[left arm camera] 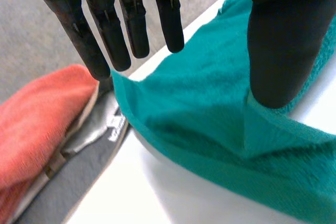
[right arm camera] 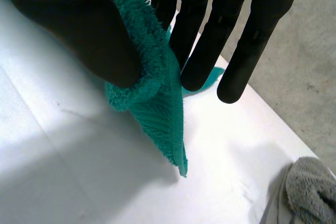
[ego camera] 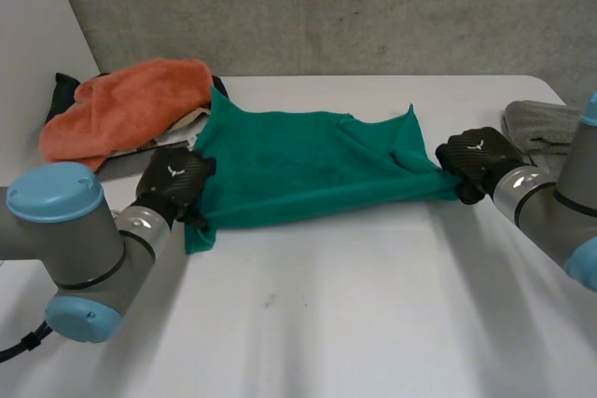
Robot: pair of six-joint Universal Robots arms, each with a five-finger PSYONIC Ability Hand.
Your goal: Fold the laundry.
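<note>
Left hand (ego camera: 175, 182): my fingers (left arm camera: 105, 30) are straight and a little spread, held well apart from my thumb, whose tip is pressed down onto the cloth. Nothing is pinched between them.
Cloth at my left hand: the green towel (ego camera: 298, 165) starts right under my thumb, with a crease running out from the thumb tip. Its far-left corner reaches up to my fingertips. In the head view, the near-left corner sticks out toward me from under my hand.
Right hand (ego camera: 478, 157): my thumb (right arm camera: 79, 30) and fingers are closed on the towel's right edge, nipping a bunched fold of it between them.
Cloth at my right hand: the green towel (right arm camera: 157, 93) wraps round my thumb tip, and a pointed flap hangs from the pinch with its tip at the table.
Green towel overall: it lies stretched across the middle of the white table (ego camera: 326, 305) between my two hands, mostly flat, with its far-right corner turned over onto itself.
Orange towel (ego camera: 131, 104): heaped at the table's far-left corner, just beyond my left fingertips and close to the green towel's far-left corner. It lies on darker grey cloth (left arm camera: 79, 182) with a small label showing.
Grey towel (ego camera: 541, 128): bundled at the table's right edge, just beyond my right hand and apart from the green towel.
Behind the table: a concrete wall (ego camera: 326, 6).
</note>
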